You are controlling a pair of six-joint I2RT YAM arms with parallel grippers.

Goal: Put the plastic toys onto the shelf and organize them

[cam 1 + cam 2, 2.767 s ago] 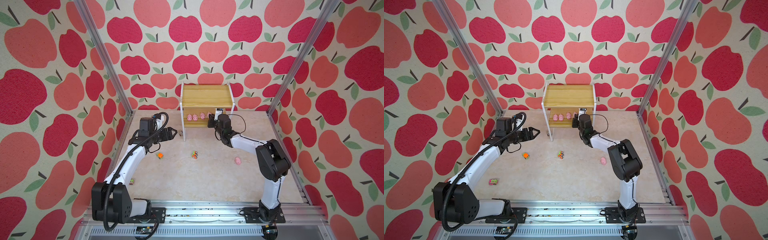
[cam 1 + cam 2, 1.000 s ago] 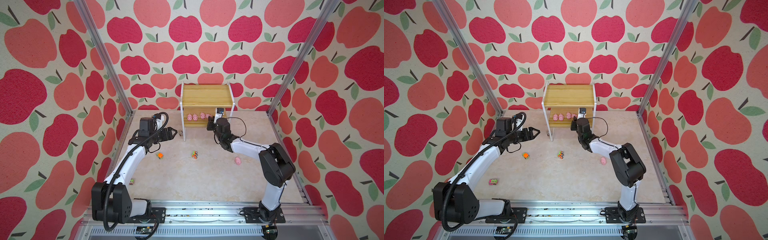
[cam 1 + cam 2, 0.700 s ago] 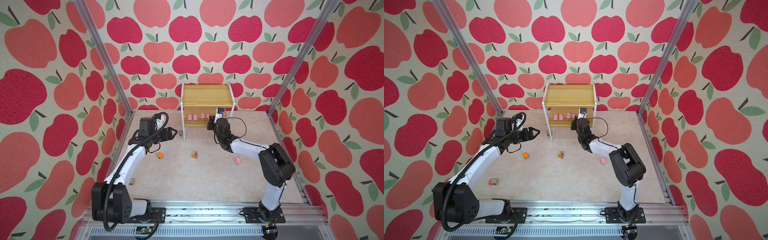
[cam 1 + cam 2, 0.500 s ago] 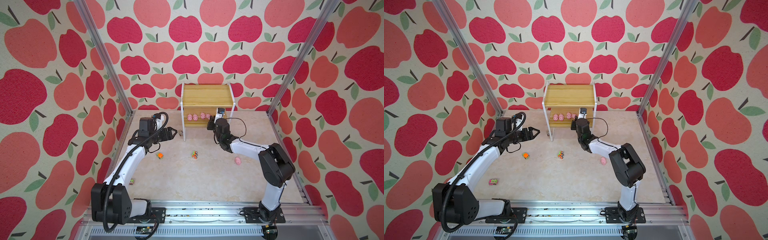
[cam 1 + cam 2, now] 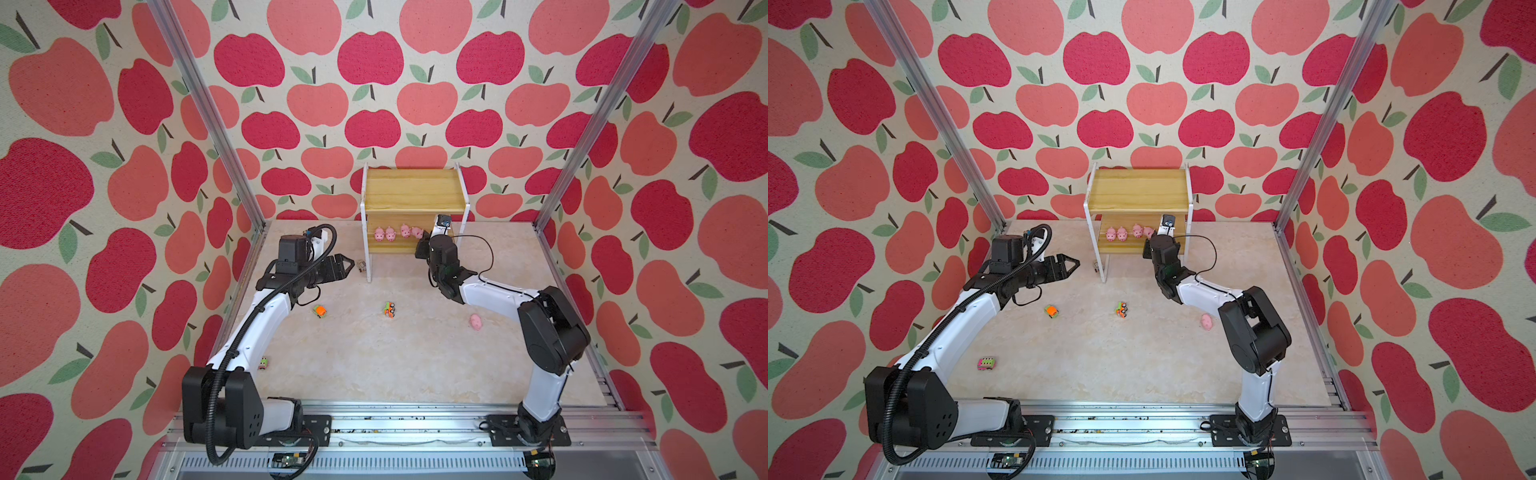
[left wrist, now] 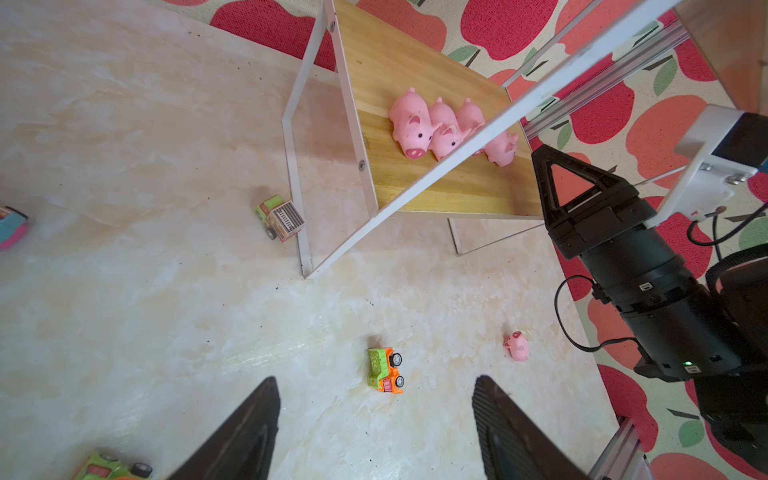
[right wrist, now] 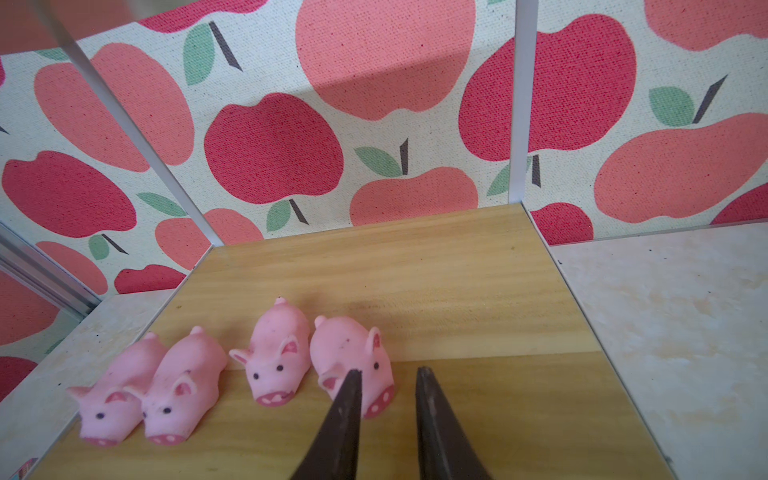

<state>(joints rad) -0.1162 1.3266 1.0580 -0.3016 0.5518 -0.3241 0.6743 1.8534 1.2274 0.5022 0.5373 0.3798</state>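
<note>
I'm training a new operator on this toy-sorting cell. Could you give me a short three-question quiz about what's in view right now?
1. How many pigs stand on the shelf's lower board?
2. True or false: a truck sits on the top board.
3. Where is the fifth pig? A. under the shelf; B. on the floor near the right arm; C. on the top board.
Key: 1. Four. 2. False; it is bare. 3. B.
</note>
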